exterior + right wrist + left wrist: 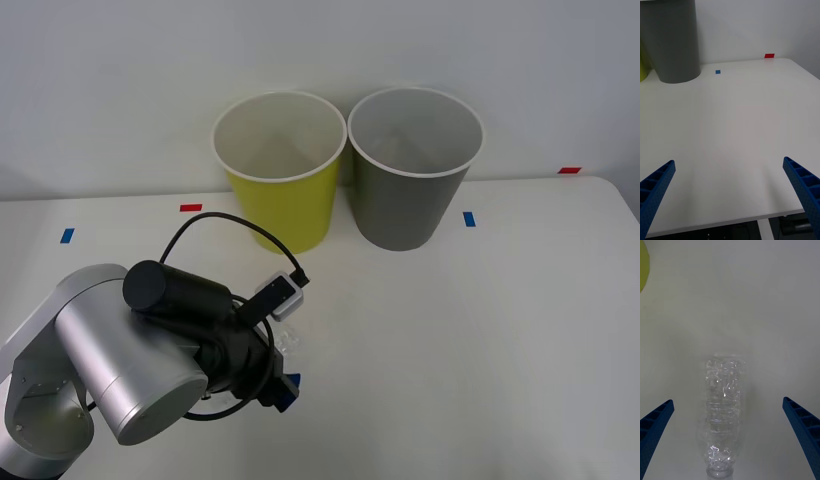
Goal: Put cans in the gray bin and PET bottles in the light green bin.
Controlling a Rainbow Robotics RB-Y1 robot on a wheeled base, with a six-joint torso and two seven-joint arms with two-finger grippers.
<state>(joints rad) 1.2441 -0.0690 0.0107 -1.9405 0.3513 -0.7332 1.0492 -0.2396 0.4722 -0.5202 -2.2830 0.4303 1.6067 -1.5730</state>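
A clear crinkly PET bottle (723,416) lies on the white table between the open blue fingers (655,427) of my left gripper (730,438). From the front, the left arm covers most of the bottle (290,341), and a blue fingertip (287,385) shows beneath the wrist. The light green bin (282,175) and the gray bin (412,172) stand upright side by side at the back of the table. My right gripper (730,195) hovers open over bare table, with the gray bin (672,41) farther off. No cans are in view.
Small blue (468,218) and red (190,207) tape marks dot the table (480,330). The table's right edge shows in the right wrist view. A black cable (215,225) loops above the left wrist.
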